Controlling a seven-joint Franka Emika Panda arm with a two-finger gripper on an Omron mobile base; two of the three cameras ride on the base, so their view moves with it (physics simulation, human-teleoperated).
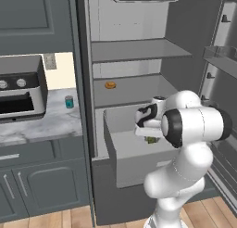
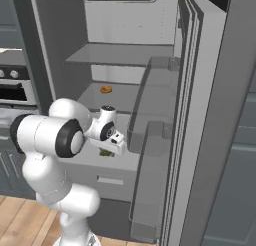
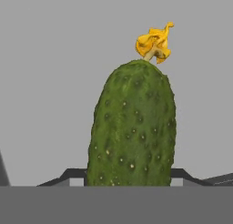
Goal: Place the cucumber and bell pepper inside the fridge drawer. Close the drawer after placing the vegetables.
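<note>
Hand view: the gripper is clamped on the bumpy dark green cucumber, which rises up the centre of the frame, a withered yellow blossom at its top. In the left base view, the cucumber hangs at centre, over the pulled-out grey fridge drawer.

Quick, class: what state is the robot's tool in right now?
Tool: shut on the cucumber, held above the open fridge drawer.

Arm folded forward, end effector pointing down, apparently clamped on the cucumber.
</note>
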